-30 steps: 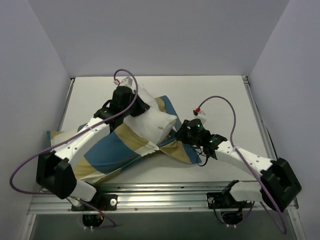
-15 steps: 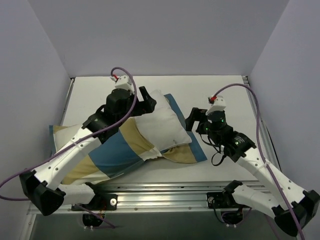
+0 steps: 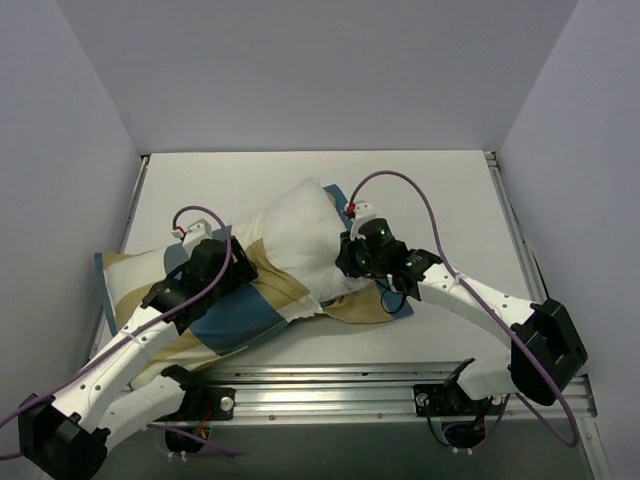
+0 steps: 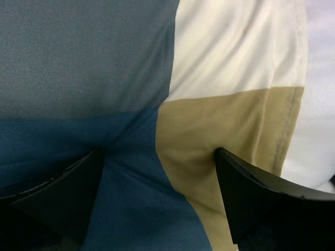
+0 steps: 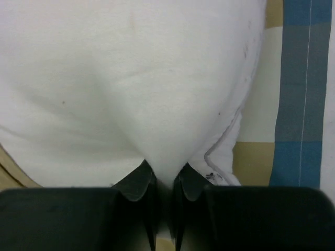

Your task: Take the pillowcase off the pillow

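The white pillow lies mid-table, its far end out of the blue, tan and cream checked pillowcase, which trails toward the near left. My right gripper sits at the pillow's right edge. In the right wrist view it is shut on a pinched fold of the pillow, with the pillowcase at the right. My left gripper rests on the pillowcase beside the pillow. In the left wrist view it is open wide, its fingers pressing into the pillowcase.
The white table is enclosed by pale walls on three sides. An aluminium rail with the arm bases runs along the near edge. Purple cables loop over both arms.
My left gripper let go at the pillow's far end, opened, and came back toward me onto the pillowcase. My right gripper opened, swung left onto the pillow and shut on it.
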Robot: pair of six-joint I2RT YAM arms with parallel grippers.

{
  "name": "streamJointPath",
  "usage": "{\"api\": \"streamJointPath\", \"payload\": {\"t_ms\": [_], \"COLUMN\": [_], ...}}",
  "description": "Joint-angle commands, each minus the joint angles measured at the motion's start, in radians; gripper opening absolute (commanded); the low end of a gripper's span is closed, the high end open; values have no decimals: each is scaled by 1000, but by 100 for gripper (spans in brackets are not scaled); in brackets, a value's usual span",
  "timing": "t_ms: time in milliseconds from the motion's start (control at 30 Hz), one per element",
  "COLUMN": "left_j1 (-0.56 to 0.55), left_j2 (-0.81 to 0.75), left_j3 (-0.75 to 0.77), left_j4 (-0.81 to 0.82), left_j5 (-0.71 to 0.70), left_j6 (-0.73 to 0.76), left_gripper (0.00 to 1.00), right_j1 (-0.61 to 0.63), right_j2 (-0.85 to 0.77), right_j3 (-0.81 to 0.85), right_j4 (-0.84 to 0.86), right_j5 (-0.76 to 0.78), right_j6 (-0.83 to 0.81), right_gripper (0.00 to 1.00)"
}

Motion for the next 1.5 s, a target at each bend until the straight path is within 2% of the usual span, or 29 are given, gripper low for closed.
{"api": "streamJointPath", "payload": {"t_ms": [0,67,200,233,367,467,567,600,700,767,867,900,1000,1033,1100,1200,1333,1467], "left_j1": [97,119,119,119,110,84,57,56,60,60,60,62,71,74,82,83,111,134], "left_j2": [77,150,402,440,593,638,600,554,425,351,207,148,86,81,84,110,207,343], "left_j3": [-54,-20,165,255,466,547,523,506,425,391,308,281,184,147,115,64,76,164], "left_j4": [88,142,250,268,334,356,373,368,319,261,129,88,43,40,54,127,196,262], "left_j5": [116,183,233,248,335,371,353,343,282,218,129,118,93,98,122,145,164,196], "left_j6": [2,41,136,148,179,190,205,205,216,217,164,141,121,116,101,84,88,140], "left_gripper": [96,96,96,96,96,96,96,96,96,96,96,96,96,96,96,96,96,96], "right_j1": [32,84,156,167,222,276,333,347,383,384,374,368,266,217,76,-32,-69,23], "right_j2": [-35,-109,-247,-296,-377,-396,-359,-345,-311,-308,-308,-305,-275,-250,-232,-209,-66,-28], "right_j3": [-15,-22,4,7,-8,-38,-42,-17,30,79,152,164,207,216,213,151,124,77], "right_j4": [16,-25,-169,-203,-225,-186,-177,-192,-224,-246,-316,-350,-404,-419,-400,-291,-246,-217], "right_j5": [9,33,6,-20,-109,-152,-163,-154,-85,-27,209,340,494,512,481,377,190,76], "right_j6": [-30,-45,-66,-63,-21,22,32,21,-5,-17,-20,-17,16,74,87,63,12,4], "right_gripper": [0,0,0,0,0,6,36,53,74,79,86,90,92,93,93,93,91,88]}}
